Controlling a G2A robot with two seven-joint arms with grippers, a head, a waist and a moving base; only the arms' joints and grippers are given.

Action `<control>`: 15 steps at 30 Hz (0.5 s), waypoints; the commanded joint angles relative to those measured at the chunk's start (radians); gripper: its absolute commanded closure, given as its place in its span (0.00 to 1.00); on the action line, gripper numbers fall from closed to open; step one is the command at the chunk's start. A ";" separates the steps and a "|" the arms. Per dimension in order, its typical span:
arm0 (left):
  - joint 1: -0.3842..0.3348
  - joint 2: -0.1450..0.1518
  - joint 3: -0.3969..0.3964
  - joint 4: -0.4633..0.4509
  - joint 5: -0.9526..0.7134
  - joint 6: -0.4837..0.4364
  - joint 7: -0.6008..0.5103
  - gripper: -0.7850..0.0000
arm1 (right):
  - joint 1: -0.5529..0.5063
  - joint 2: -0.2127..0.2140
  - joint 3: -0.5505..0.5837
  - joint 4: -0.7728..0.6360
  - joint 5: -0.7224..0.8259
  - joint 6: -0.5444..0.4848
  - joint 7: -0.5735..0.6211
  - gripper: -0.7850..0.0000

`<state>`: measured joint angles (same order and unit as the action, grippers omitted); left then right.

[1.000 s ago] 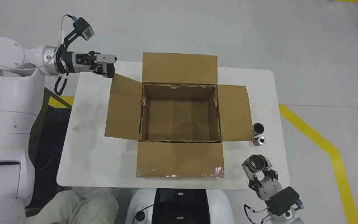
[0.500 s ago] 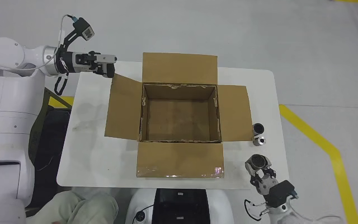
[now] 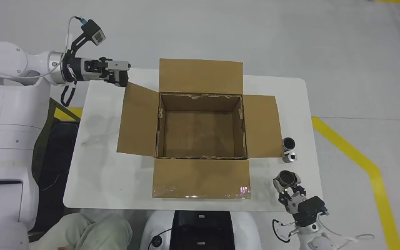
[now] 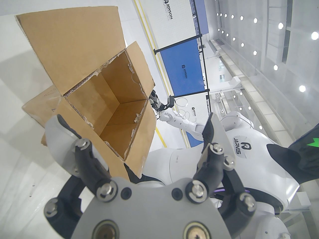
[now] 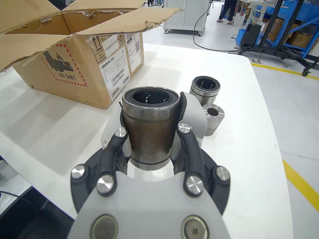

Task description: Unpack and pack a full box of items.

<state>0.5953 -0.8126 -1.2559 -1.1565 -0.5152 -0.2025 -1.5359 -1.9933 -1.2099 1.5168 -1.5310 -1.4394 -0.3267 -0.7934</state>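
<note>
Cylinder: held upright over the near right corner of the table, clamped in the right claw, long axis across the fingers.
Box: set open at the table's middle, left of and farther than the held cylinder; the right arm is judged nearer.
Obstacles: right flap is spread between claw and opening; a second cylinder and a metal stub are stood just beyond.
Left claw: spread wide, nothing held, off the far left corner.
</note>
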 commanded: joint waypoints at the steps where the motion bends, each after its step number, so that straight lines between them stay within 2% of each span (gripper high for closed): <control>1: 0.000 0.000 0.000 0.000 0.000 0.000 0.000 0.00 | 0.002 0.000 0.000 0.000 0.000 0.002 0.005 1.00; 6: 0.000 0.000 0.000 0.000 0.000 0.000 0.000 0.00 | 0.026 0.000 0.000 0.016 0.018 0.004 0.076 1.00; 15: 0.000 0.000 0.000 0.000 0.000 0.000 0.000 0.00 | 0.116 -0.004 -0.026 0.122 0.058 0.000 0.128 1.00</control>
<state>0.5953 -0.8126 -1.2559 -1.1565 -0.5152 -0.2025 -1.5359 -1.8887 -1.2134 1.4947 -1.4212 -1.3850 -0.3272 -0.6673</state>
